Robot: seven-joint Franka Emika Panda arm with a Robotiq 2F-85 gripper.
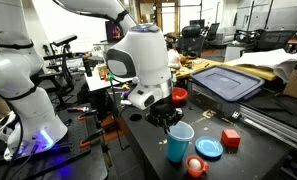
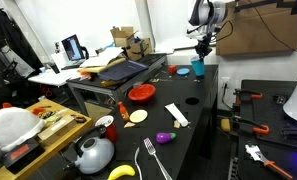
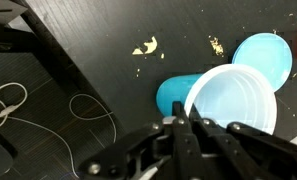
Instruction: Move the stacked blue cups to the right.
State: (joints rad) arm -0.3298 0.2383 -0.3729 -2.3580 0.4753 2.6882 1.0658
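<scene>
The stacked blue cups (image 1: pixel 178 143), smooth light blue plastic tumblers tapering to a narrower base, stand on the matte black table (image 1: pixel 146 155) just under the downward-pointing gripper (image 1: pixel 167 120). Its fingers are at the rim, and they pinch it. A flat round blue plate (image 3: pixel 268 55) lies just beyond.

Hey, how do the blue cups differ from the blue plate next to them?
The cups stand upright and tall, tapering from a wide rim; the plate lies flat and low. The cups are deep, the plate shallow. In an exterior view the cups look more teal, the plate brighter blue. Both are round, blue and on the black table.
</scene>
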